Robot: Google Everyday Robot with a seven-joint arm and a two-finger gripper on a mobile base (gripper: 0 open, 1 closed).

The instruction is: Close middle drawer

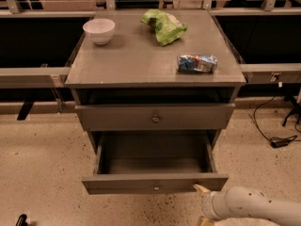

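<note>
Jaws: they are standing wide open, and they are not gripping anything.
Gripper [203, 202]: it is sitting low at the near right of the scene, just beside the right end of the middle drawer's front panel. One pale tip is pointing up at the lower edge of that panel, and I cannot tell if it is touching.
Arm [254, 206]: my pale, rounded arm is running from the gripper out to the near right edge.
Middle drawer [155, 182]: it is standing pulled far out toward the near side, under the upper drawer, with its inside showing. Its small round knob [156, 188] is sitting at the centre of the narrow front panel.
Upper drawer [188, 117]: it is sitting pushed in, with a taller front.
Cabinet top [136, 60]: it is carrying a white bowl [99, 30] at the far left, a green bag [163, 26] at the far side right of centre, and a blue packet [197, 63] toward the right edge.
Floor [42, 159]: a black cable [275, 126] is lying on it at the right.
</note>
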